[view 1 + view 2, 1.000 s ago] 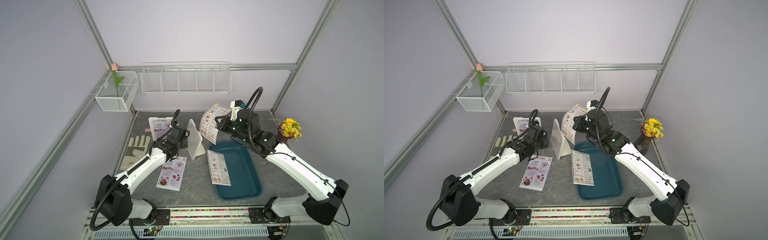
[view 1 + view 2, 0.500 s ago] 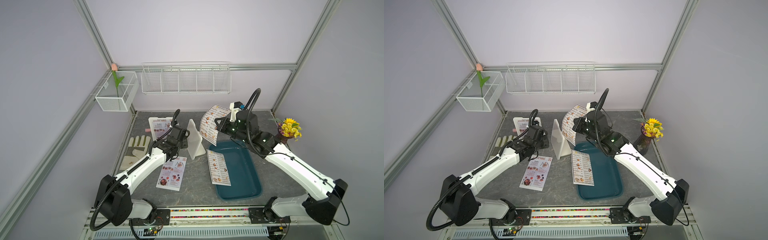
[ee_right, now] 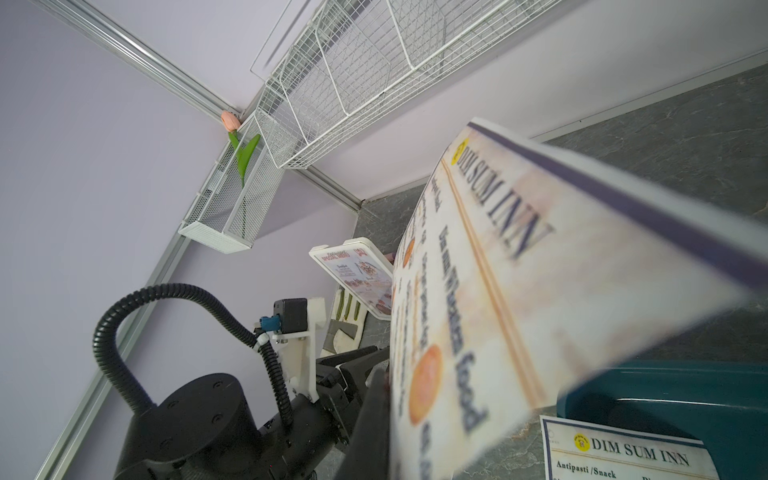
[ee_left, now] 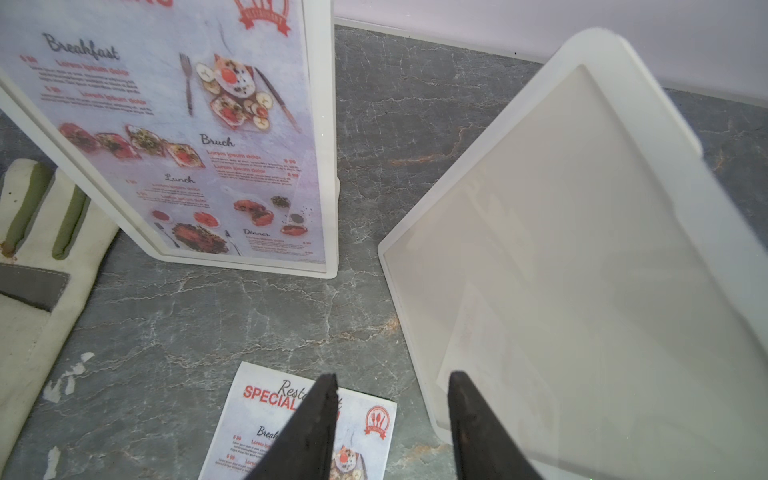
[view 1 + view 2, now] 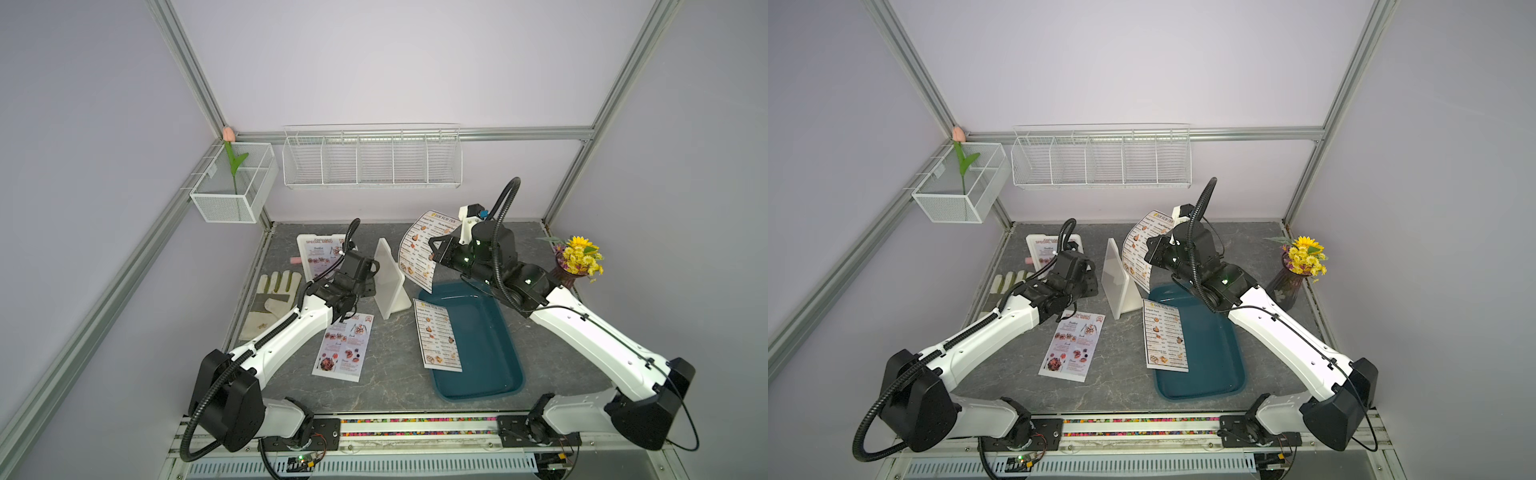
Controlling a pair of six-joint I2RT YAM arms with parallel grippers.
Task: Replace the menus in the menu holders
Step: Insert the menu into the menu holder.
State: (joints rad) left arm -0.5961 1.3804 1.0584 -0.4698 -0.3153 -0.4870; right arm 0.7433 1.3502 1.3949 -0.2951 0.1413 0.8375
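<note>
Where the empty menu holder (image 5: 390, 282) stands upright mid-table, bare grey table (image 5: 395, 386) lies open on its near side. On one side, just beside the clear face, is the left gripper (image 4: 392, 376): fingers apart, table, a loose sheet's corner and the holder's rim showing in the gap, contact cannot be told. On the other side the right gripper (image 5: 434, 251) is raised, fingers clamped on a DIM SUM INN menu (image 5: 415, 249). It hangs curled off the table, lower corner close to the teal tray (image 5: 482, 345). A second DIM SUM INN sheet (image 5: 438, 334) lies flat, partly over that tray's rim. Beyond the left gripper, a filled holder (image 5: 318, 255) shows SPECIAL MENU, face tilted back. A loose SPECIAL MENU sheet (image 5: 345, 349) lies flat, nearer than the empty holder. Table marbled, matte. Walls (image 5: 415, 62) pale lilac. Holders are smooth white plastic with rounded corners.
</note>
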